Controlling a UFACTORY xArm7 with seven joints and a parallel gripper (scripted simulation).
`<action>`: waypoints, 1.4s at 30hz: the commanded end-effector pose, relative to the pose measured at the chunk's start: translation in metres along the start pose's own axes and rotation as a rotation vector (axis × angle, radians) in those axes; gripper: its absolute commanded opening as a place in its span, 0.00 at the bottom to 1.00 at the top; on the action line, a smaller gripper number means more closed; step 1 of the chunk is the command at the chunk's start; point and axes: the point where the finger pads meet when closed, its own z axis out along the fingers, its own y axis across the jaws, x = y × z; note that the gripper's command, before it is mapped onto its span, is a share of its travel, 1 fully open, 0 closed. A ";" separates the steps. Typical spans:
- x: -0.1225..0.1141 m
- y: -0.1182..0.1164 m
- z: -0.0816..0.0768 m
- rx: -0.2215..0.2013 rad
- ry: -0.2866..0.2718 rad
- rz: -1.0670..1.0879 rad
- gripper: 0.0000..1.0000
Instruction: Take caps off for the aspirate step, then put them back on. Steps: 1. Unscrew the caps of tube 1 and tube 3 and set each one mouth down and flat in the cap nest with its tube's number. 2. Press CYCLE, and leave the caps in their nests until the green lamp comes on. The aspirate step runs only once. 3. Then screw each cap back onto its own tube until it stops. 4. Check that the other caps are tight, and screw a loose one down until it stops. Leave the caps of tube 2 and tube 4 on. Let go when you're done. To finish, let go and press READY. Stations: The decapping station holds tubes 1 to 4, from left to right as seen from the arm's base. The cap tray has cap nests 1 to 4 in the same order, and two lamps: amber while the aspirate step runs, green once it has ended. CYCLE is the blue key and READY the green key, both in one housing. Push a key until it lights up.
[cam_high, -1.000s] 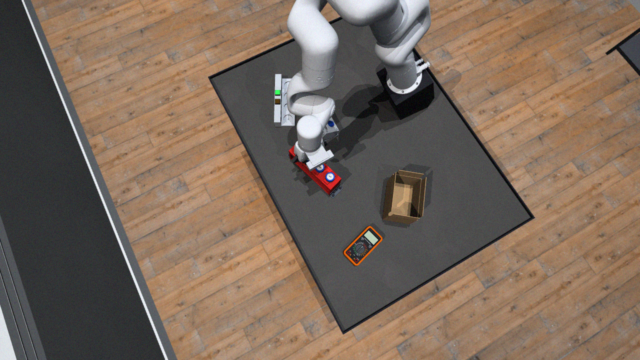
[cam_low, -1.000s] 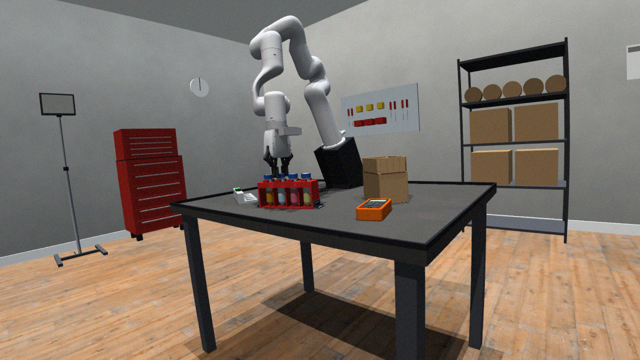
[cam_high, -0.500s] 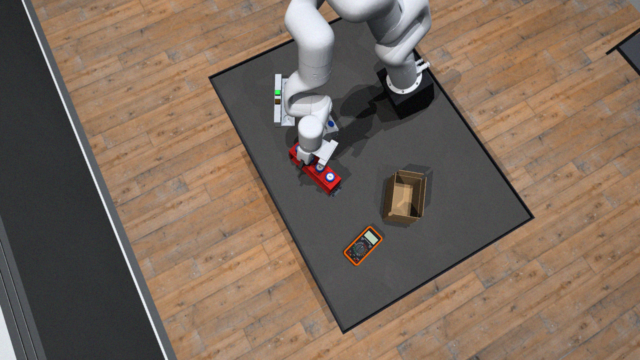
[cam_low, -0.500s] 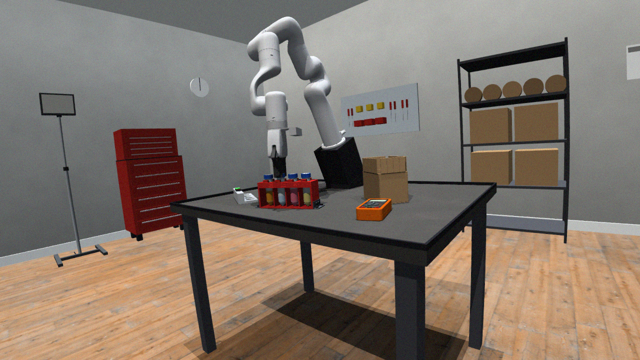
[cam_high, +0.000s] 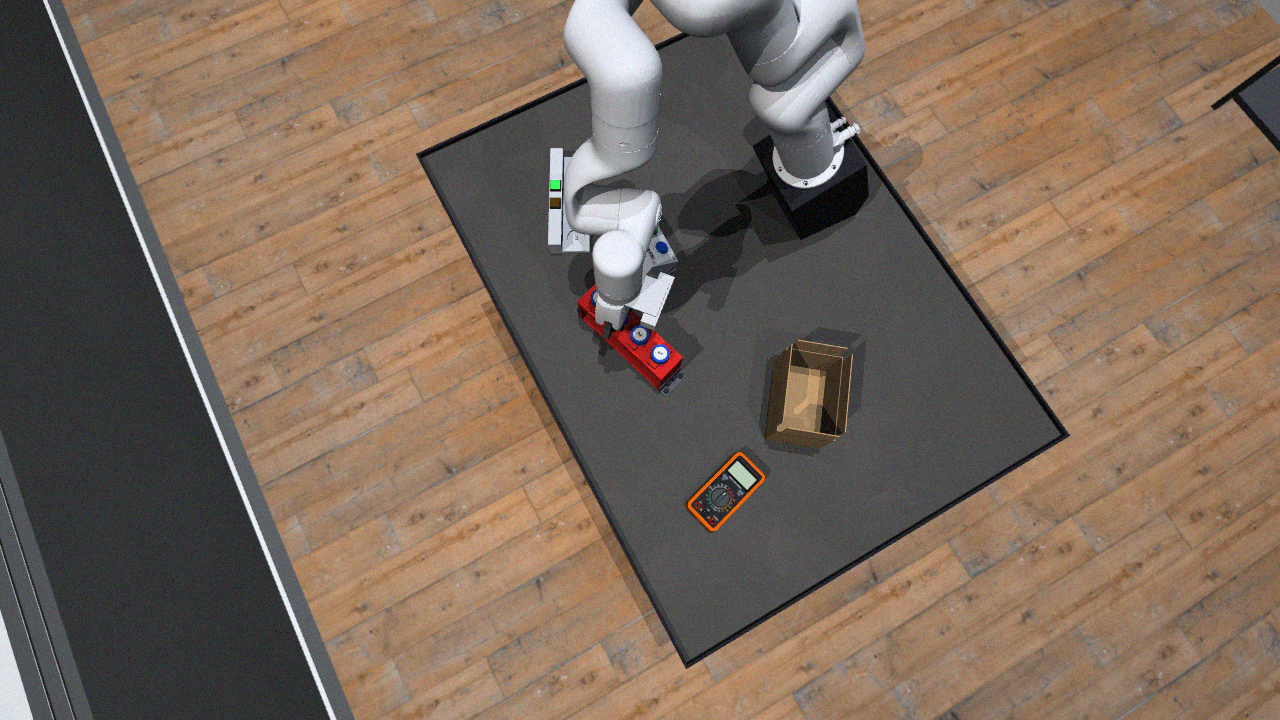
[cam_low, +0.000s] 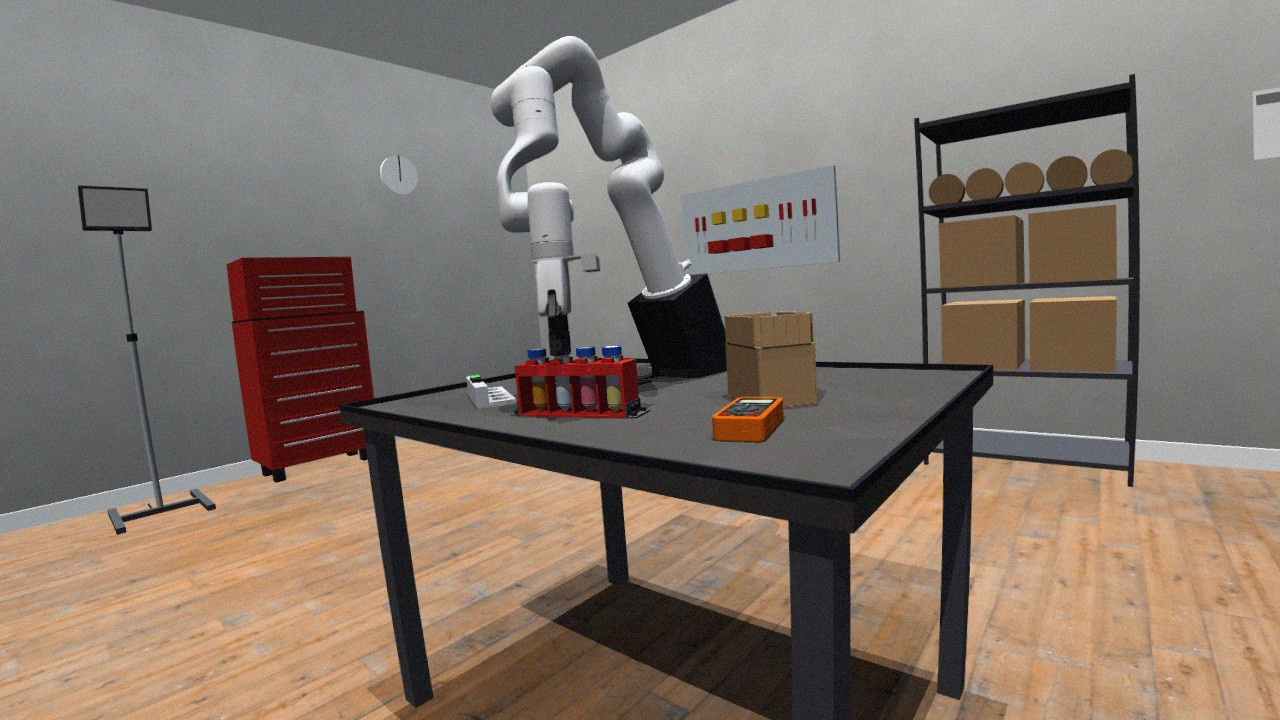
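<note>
- The gripper (cam_low: 558, 347) points straight down over the red tube rack (cam_low: 577, 410) near the table's (cam_low: 859, 447) left end in the exterior view.
- Its fingers are closed on the cap of the second tube from the left in that view; the cap itself is hidden behind the dark fingers.
- Which tube number this is cannot be told from the pictures alone.
- Three blue caps show in the exterior view: one left of the gripper (cam_low: 536, 353) and two right of it (cam_low: 585, 351) (cam_low: 612, 351).
- In the top view two blue caps (cam_high: 639, 334) (cam_high: 659, 352) sit on tubes at the rack's uncovered end; the arm's wrist covers the rest.
- The white cap tray (cam_high: 555, 198) lies beside the rack, with its green lamp (cam_high: 554, 185) lit.
- A blue key (cam_high: 661, 247) shows partly beside the wrist.
- An open cardboard box (cam_high: 808, 394) and an orange multimeter (cam_high: 725, 491) lie apart from the rack.
- The arm's black base block (cam_high: 836, 201) stands at the table's far edge.
</note>
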 end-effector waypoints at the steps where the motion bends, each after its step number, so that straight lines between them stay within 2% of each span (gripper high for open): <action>1: 0.000 0.001 0.000 -0.001 0.000 -0.001 0.00; 6: 0.000 0.001 0.000 -0.001 0.000 -0.001 0.00; 31: 0.000 0.001 0.001 -0.001 0.000 0.766 0.00; 36: 0.000 0.001 0.001 -0.002 0.000 0.785 0.00; 37: 0.000 0.001 0.001 -0.002 0.000 0.785 0.46; 42: 0.000 0.001 0.001 -0.002 0.000 0.785 0.46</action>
